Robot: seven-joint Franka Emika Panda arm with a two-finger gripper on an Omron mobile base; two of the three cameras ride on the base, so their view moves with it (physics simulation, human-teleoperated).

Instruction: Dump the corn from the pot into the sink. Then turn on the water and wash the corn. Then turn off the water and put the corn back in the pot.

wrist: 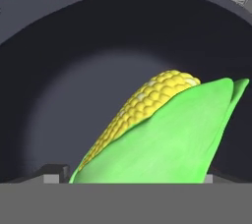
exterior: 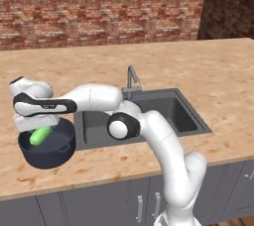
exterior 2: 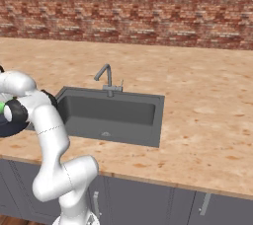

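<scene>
The dark pot (exterior: pixel 49 153) stands on the counter just left of the sink (exterior: pixel 188 121). The corn (exterior: pixel 40 136), a green-husked cob with yellow kernels showing, leans inside it. My gripper (exterior: pixel 41 129) reaches down into the pot's mouth right over the cob. In the hand view the corn (wrist: pixel 157 134) lies close up against the pot's dark wall (wrist: pixel 74 70). The gripper (wrist: pixel 132 175) is open, its fingertips (wrist: pixel 54 171) wide apart on either side of the cob's lower end. I cannot tell whether they touch it. A sliver of the corn (exterior 2: pixel 2 108) and the pot (exterior 2: pixel 10 125) show behind my arm.
A slim grey faucet (exterior: pixel 131 79) stands at the sink's back edge, also seen as the faucet (exterior 2: pixel 106 78) above the sink (exterior 2: pixel 113 113). The wooden counter (exterior: pixel 218 71) stretches wide to the right and behind. A brick wall (exterior: pixel 99 2) closes the back.
</scene>
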